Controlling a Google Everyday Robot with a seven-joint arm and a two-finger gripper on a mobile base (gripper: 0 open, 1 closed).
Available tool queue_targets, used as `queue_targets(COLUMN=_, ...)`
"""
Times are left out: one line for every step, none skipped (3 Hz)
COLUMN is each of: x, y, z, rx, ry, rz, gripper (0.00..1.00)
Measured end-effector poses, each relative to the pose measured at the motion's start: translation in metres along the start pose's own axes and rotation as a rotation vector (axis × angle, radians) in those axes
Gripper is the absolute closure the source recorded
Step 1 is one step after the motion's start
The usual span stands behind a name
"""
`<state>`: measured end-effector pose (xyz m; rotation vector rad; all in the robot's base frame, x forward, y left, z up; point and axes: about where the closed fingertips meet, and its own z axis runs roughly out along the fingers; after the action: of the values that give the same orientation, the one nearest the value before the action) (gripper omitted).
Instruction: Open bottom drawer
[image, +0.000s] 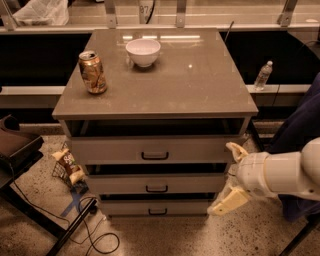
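The bottom drawer (130, 208) is the lowest of three light grey fronts in the cabinet, with a small black bar handle (157, 211) at its centre. Its front sits in line with the drawers above, and no tray shows. My gripper (230, 176) comes in from the right on a white arm, beside the cabinet's right edge at the height of the middle drawer. Its two cream fingers are spread open with nothing between them; the lower fingertip (223, 205) hangs just right of the bottom drawer's front. It touches no handle.
On the cabinet top (200, 85) stand a soda can (93, 72) and a white bowl (143, 52). A water bottle (263, 75) stands behind at the right. A snack bag (69, 166), cables (95, 235) and a dark chair (15, 145) lie to the left; dark blue cloth (300, 135) hangs at the right.
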<state>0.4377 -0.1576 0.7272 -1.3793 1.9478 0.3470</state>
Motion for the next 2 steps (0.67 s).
queue_targets(x=0.0190, y=-0.0200, z=0.0265, rx=0.089, ry=-0.057, rz=0.031, gripper=0.00)
queue_targets(x=0.0205, y=-0.0267, z=0.0291, rx=0.113, ry=-0.059, rz=0.033, gripper=0.00)
